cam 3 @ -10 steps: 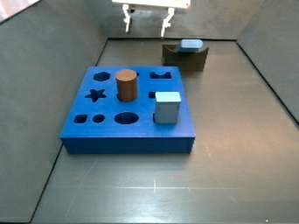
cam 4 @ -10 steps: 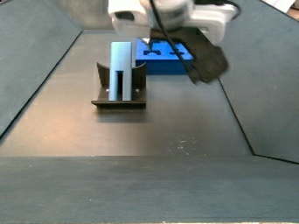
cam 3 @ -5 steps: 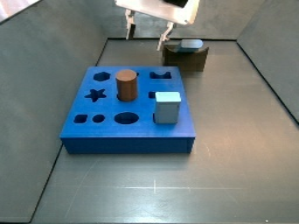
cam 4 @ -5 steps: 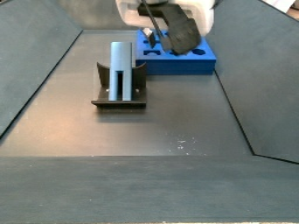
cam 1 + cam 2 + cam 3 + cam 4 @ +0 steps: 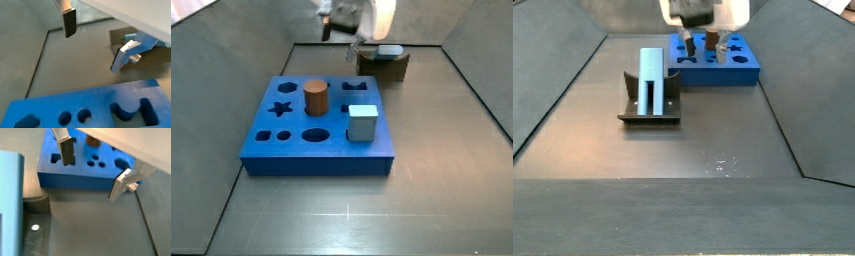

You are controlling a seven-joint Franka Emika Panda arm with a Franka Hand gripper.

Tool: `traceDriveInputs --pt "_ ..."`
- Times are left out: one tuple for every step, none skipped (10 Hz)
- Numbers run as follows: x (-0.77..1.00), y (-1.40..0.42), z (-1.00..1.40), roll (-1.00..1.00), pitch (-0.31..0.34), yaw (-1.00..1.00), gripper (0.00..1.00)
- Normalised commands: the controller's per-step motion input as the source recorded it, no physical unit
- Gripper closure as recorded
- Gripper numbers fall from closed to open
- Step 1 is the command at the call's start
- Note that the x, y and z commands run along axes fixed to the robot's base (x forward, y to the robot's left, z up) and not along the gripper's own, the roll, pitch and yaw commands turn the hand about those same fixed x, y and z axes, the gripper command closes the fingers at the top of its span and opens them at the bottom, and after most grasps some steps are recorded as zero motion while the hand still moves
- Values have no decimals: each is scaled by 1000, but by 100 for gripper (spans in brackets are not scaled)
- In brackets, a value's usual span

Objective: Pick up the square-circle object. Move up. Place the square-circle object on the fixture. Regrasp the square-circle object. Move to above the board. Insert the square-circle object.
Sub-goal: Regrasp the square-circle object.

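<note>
The square-circle object (image 5: 651, 72), a long pale blue-grey peg, lies in the notch of the dark fixture (image 5: 648, 113); in a side view only its end (image 5: 388, 49) shows on top of the fixture (image 5: 382, 66). My gripper (image 5: 702, 50) hangs open and empty above the floor between the fixture and the blue board (image 5: 724, 68). Both wrist views show the gripper (image 5: 90, 52) (image 5: 89, 182) with nothing between its fingers (image 5: 66, 154). The peg (image 5: 9, 185) fills one edge of a wrist view, beside the board (image 5: 70, 175).
A brown cylinder (image 5: 314, 98) and a short pale cube (image 5: 362, 123) stand in the board (image 5: 298, 150). Star, round and other holes lie open in it. Sloped grey walls close in the floor on all sides.
The gripper has turned about its wrist and come down closer to the floor near the board and fixture. The peg has stayed on the fixture.
</note>
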Motion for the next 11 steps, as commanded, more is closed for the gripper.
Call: traceDriveInputs --pt "-34 -16 -8 1000 -243 -939 0" --pt "-32 -16 -13 1000 -232 -951 0" --pt "-35 -12 -22 1000 -214 -955 0" --pt "-37 -10 -20 1000 -194 -961 0" --pt "-35 -10 -6 1000 -130 -975 0" --pt "-28 -14 -2 1000 -35 -986 0" --pt "-23 -15 -7 1000 62 -971 0" --pt "-18 -13 -20 1000 183 -951 0" --pt "-4 -14 -34 1000 340 -913 0" --pt "15 -18 -52 807 525 -670 0" --pt "37 -17 -51 611 626 -443 0"
